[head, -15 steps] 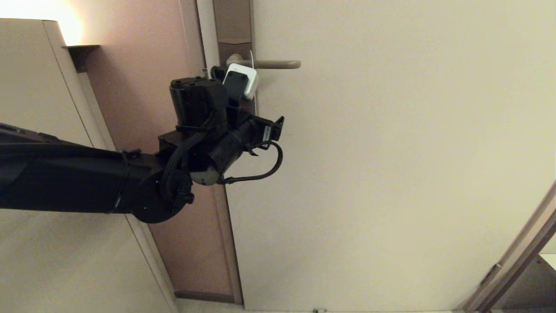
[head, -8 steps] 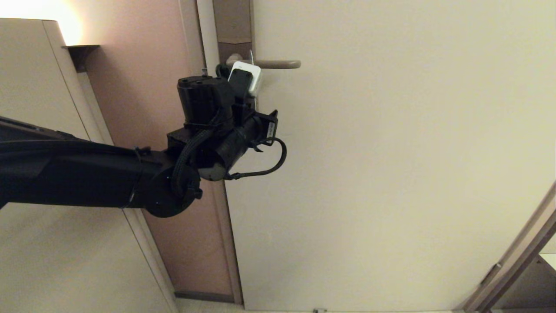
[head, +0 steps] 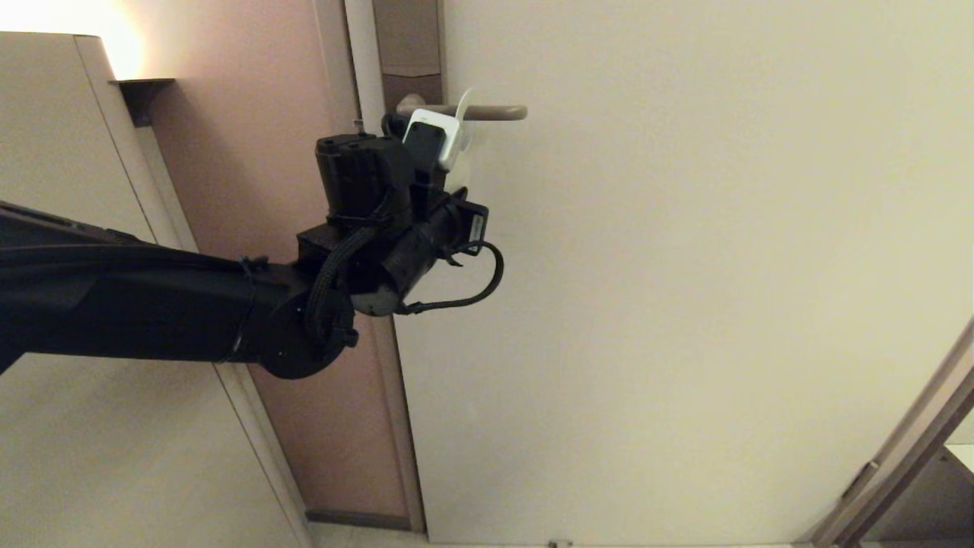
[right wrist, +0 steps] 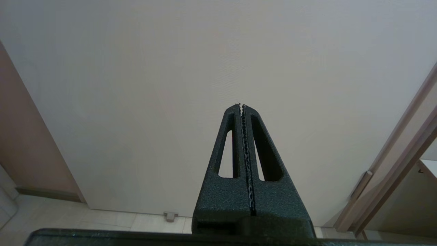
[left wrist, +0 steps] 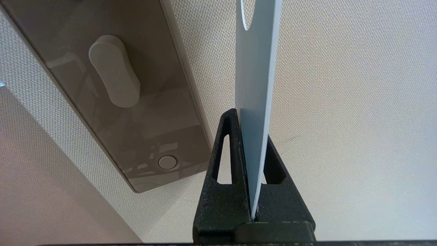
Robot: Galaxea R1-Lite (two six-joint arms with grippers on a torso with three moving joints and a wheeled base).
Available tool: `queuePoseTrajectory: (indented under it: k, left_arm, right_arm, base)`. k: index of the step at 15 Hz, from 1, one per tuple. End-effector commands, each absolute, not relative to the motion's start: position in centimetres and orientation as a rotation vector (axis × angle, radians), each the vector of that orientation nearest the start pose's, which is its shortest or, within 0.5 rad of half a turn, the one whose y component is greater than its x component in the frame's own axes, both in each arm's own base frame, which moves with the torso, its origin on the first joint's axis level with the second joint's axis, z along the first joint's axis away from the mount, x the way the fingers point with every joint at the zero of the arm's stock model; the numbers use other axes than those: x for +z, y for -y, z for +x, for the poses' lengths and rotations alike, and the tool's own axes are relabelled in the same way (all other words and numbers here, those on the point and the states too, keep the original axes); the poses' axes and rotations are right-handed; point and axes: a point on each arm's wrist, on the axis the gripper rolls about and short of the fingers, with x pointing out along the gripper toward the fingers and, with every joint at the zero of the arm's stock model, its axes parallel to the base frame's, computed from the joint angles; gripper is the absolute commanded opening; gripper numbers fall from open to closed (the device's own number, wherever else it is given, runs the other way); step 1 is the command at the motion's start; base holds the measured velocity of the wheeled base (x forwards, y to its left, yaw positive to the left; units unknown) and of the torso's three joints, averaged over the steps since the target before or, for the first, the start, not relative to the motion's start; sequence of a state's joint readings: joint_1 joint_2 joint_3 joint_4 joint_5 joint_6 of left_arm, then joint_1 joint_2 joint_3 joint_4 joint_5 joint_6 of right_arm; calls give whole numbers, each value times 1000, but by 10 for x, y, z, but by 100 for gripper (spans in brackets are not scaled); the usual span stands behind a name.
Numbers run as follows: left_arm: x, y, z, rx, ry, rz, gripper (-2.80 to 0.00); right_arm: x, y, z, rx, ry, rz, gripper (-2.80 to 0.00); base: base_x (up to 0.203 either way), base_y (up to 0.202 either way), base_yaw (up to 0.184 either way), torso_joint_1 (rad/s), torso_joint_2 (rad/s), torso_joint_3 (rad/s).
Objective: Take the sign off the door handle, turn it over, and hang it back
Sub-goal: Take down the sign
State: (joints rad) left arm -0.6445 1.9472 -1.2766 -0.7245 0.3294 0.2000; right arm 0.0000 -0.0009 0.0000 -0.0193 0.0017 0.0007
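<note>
My left gripper (head: 447,158) is raised to the door handle (head: 494,113) and is shut on the lower end of the sign (head: 465,144). In the head view the sign shows a pale face, and its top overlaps the lever near the backplate (head: 411,85). I cannot tell whether the lever passes through the hole. In the left wrist view the sign (left wrist: 254,85) stands edge-on between the fingers of my left gripper (left wrist: 251,119), blue-grey face showing, beside the brown-grey backplate (left wrist: 136,112) with its round keyhole (left wrist: 168,162). My right gripper (right wrist: 241,106) is shut and empty, low before the door.
The cream door (head: 685,266) fills the right of the head view, with a pinkish wall panel (head: 259,137) and a door frame (head: 358,68) to its left. A cabinet (head: 53,152) stands at the far left. A floor stop (right wrist: 169,216) sits at the door's foot.
My left arm has hardly moved. The sign, edge-on before, has turned in the head view and now shows its pale face by the lever.
</note>
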Motion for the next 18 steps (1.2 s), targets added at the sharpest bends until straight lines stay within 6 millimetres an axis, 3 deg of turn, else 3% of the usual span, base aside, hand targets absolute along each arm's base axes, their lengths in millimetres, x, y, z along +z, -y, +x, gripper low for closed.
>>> queuePoseTrajectory:
  k: [1,5,11,18]
  left_arm:
    - [237,232,320,-308,86,170,-280]
    - [242,233,321,-308,104,175,-280]
    - [243,252,312,-356,117,173,-280]
    - [237,267,317,-378,120,173,-280]
  right_arm:
    - [78,0,-23,2,20,0,-280]
    - [78,0,-23,2,20,0,-280]
    - [78,0,-23,2,20,0,-280]
    - [78,0,-23,2,20,1,-280]
  base:
    - [0,0,0,0,0,0]
    - [0,0,0,0,0,0]
    - [0,0,0,0,0,0]
    - [0,0,0,0,0,0]
